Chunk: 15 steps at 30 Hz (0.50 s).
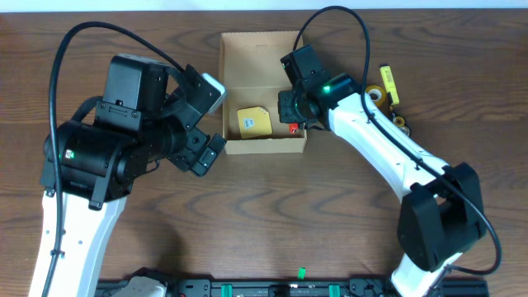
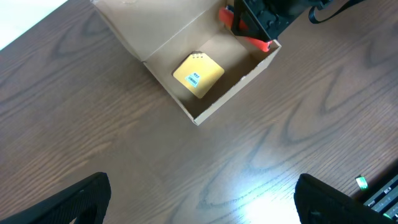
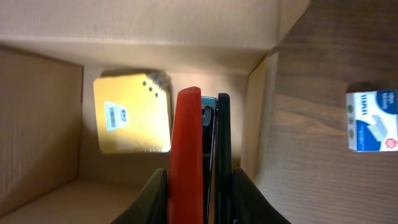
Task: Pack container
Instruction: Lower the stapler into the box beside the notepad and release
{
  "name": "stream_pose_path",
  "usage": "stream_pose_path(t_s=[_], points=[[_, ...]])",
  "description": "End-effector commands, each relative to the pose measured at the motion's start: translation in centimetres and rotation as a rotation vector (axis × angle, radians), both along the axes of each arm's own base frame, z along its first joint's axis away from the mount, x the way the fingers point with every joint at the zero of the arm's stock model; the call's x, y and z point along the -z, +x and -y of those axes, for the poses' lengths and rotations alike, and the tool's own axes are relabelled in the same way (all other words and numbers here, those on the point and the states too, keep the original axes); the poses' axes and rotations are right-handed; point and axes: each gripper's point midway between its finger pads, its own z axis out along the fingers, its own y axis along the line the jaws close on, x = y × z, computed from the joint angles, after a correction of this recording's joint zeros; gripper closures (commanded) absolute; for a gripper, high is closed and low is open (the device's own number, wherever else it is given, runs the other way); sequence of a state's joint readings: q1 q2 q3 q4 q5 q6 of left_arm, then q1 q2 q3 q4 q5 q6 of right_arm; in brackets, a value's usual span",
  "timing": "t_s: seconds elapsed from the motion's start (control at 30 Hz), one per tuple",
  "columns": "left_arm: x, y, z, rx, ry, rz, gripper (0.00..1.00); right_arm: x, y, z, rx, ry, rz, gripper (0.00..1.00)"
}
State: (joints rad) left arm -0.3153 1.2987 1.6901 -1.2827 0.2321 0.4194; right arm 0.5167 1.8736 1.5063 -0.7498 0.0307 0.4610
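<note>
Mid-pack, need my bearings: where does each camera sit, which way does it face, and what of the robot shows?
Overhead: above the table, looking straight down; both arms, the open left gripper beside the container, the right gripper over it.
Left wrist: looks obliquely down at the container; its own fingertips at the bottom corners.
Right wrist: looks down into the container; its fingers clamp the stapler.
Shared: all three show the yellow pad in the container.

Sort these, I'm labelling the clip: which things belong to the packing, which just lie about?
Job: cardboard box; yellow notepad inside it; red stapler in the right gripper.
Lying about: staples box; small yellow items.
</note>
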Motion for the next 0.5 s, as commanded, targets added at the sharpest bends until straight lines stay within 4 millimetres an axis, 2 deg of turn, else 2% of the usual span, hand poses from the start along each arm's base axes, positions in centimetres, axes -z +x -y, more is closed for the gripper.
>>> stream_pose_path(t_s=[0.0,0.27,0.47], points=[[-0.5,0.1,-0.1,0.002,0.004,0.015,0.05,-0.8,0.8,0.2,0.039,-0.015,0.044,0.99],[-0.5,0.1,-0.1,0.002,0.004,0.015,0.05,0.7,0.6,0.1,0.057,-0.018,0.003,0.99],[-0.5,0.1,-0.1,0.002,0.004,0.015,0.05,0.6,0.9,-0.1,0.070,-0.010,0.012,0.99]])
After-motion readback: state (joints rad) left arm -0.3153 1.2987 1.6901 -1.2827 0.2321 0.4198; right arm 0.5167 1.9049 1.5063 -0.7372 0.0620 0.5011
